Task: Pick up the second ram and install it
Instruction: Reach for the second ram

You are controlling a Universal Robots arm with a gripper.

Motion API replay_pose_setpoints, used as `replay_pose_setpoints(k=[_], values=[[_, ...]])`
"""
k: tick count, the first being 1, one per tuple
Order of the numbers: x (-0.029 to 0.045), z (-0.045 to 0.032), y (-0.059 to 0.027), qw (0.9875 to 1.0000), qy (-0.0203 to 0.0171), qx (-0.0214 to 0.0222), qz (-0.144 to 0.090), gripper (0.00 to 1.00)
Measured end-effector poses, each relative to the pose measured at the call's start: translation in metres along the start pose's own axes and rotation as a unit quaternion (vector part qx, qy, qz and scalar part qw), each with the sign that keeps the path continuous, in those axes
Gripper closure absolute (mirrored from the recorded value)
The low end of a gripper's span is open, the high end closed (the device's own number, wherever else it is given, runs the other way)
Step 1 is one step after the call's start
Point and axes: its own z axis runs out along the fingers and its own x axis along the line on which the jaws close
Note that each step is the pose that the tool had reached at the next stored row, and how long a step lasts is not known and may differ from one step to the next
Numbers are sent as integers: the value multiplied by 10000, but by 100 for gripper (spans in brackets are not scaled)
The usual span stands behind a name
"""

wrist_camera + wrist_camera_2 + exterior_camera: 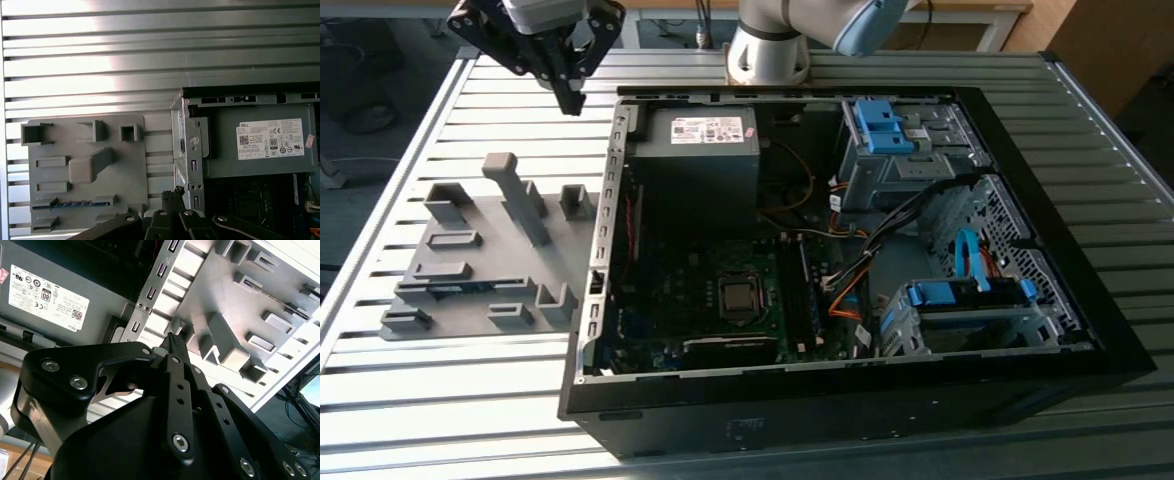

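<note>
Black gripper (172, 340) of angular linked plates, silver hex screws (180, 441) at the pivots, silver-grey arm (767, 50), pale blue joint cap (867, 25)

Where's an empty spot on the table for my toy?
Bare slatted table lies between the grey holder tray and the near edge in the exterior view, and beyond the tray, below the gripper. The gap between tray and computer case is narrow; inside the case is crowded with cables.

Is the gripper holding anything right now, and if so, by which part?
Nothing. The gripper is shut and empty, up between the grey holder and the computer case. The ram stick sits in a holder slot, untouched.
</note>
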Motion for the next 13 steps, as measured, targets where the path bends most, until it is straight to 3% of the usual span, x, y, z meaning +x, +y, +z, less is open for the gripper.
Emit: replay_pose_setpoints(k=[1,5,13], values=[[43,-1,-3,10000,0,0,0,89],[72,-1,-5,10000,0,0,0,89],[80,-1,-6,10000,0,0,0,89]])
